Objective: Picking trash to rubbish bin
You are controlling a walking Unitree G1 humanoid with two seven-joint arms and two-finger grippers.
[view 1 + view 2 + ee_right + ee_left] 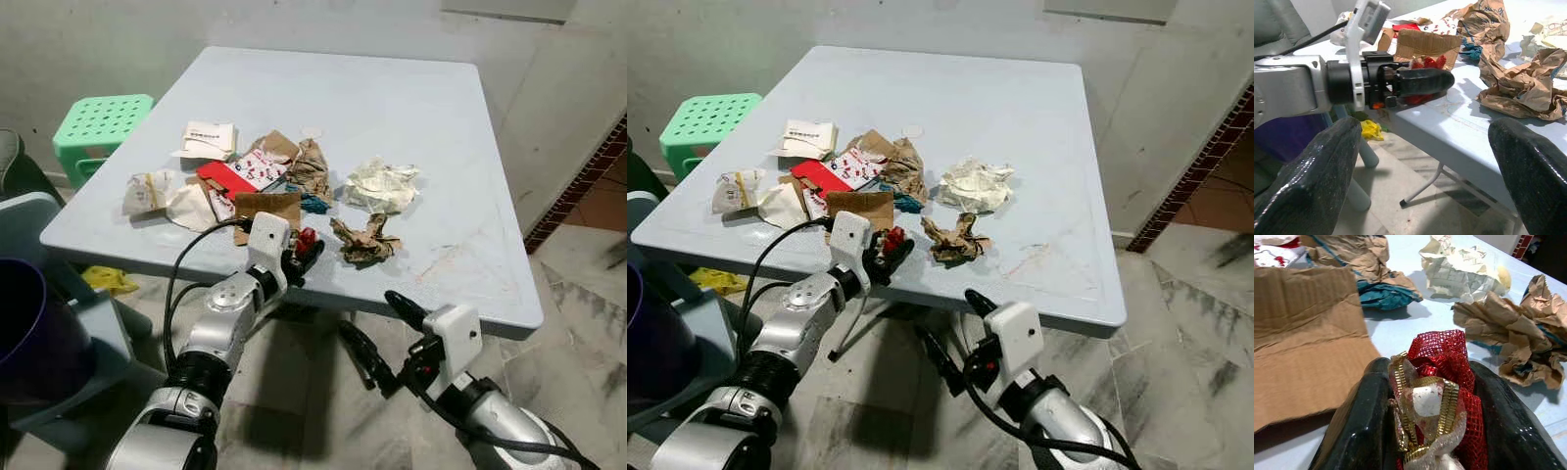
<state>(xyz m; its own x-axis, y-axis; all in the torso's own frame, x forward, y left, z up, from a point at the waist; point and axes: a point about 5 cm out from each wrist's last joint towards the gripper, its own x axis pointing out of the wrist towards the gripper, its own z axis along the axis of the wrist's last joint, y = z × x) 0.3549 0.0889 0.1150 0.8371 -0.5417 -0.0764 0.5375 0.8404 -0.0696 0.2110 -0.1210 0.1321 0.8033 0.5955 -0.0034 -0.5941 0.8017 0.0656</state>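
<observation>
I see the red mesh wrapper (1444, 382), trimmed with gold ribbon, clenched between the jaws of my left gripper (306, 250) at the near edge of the counter (460, 147), lower centre of the head frame. Just beyond it lie a cardboard piece (266, 208), crumpled brown paper (364, 240) and a white paper wad (380, 186). My right gripper (377, 338) hovers in front of the counter edge at lower right, jaws spread wide, holding nothing.

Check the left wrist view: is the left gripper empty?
No, the left gripper is closed on a red mesh wrapper with gold trim, wedged between its two black fingers above the table.
</observation>
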